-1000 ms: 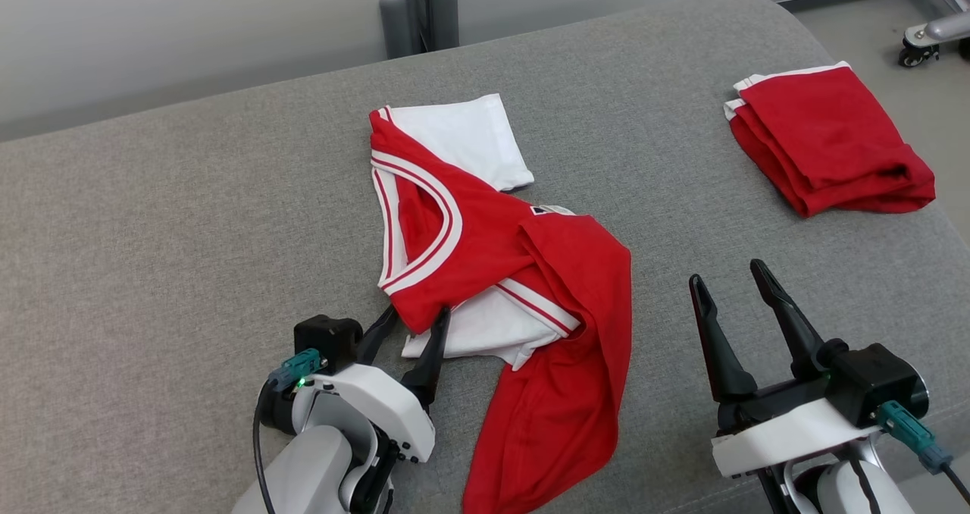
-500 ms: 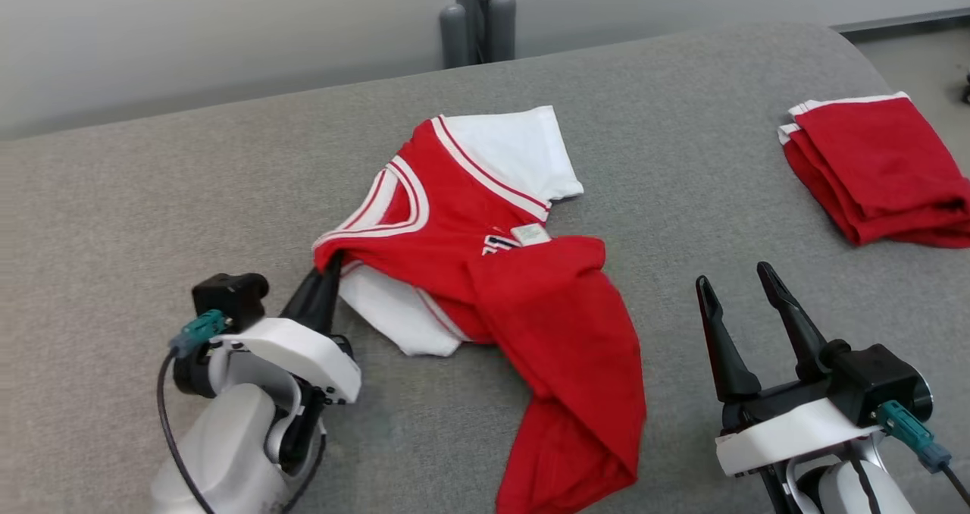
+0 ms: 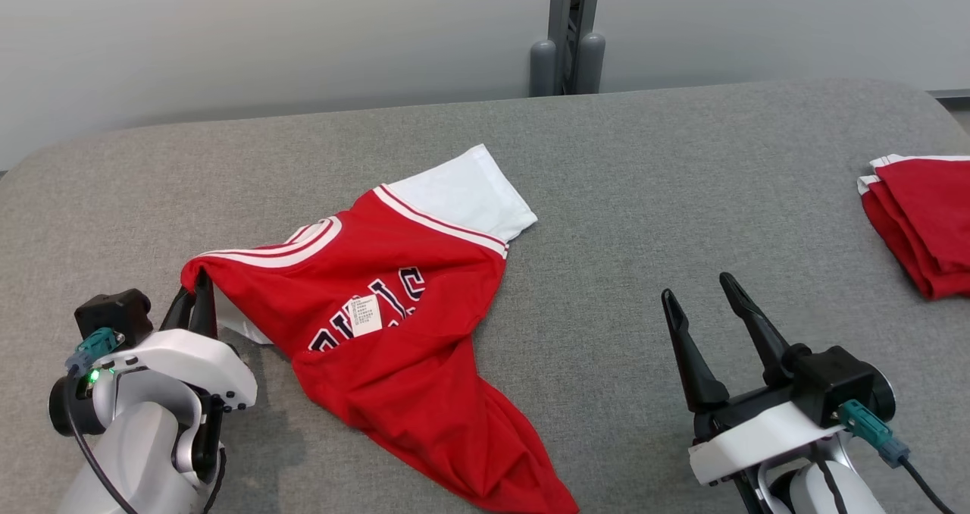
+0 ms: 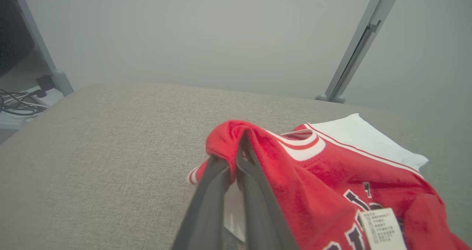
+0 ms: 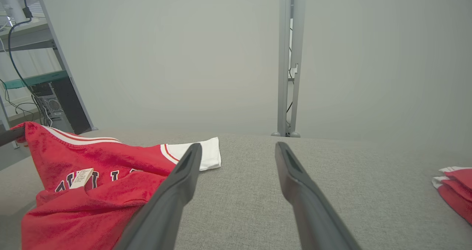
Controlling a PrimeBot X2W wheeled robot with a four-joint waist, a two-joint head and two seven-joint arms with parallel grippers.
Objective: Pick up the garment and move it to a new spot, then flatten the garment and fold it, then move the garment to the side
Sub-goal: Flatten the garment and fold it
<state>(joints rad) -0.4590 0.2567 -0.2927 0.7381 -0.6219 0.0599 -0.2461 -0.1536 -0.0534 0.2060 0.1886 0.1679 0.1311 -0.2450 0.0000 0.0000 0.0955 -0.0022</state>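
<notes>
Now held: L gripper [image 3: 198,298] pinched shut on red shoulder edge of jersey [image 3: 394,347], by the neckline trim.
Why there: a shoulder corner gives a firm handle for dragging and the rest of the cloth trails behind, so prob the move-to-new-spot step.
Jersey spot: on table [image 3: 606,195], left-centre. Held corner is raised a bit near table's left front, hem reaches table's front edge.
R gripper [image 3: 697,286]: jaws spread wide, empty, hovering over table's right front, well apart from jersey; prob waiting for flatten step.
Fabric: soft knit, limp, bunched in diagonal folds. White sleeve [image 3: 470,192] lies flat toward table's back.
Trim: white/red stripes at neck & sleeve seam.
Care label [image 3: 365,315]: pale, on top by dark lettering [image 3: 413,283], so prob right side out.
Table cover: grey woven, matte, rounded corners.
Other item: folded red garment [image 3: 921,226] at table's right edge, parked aside.
</notes>
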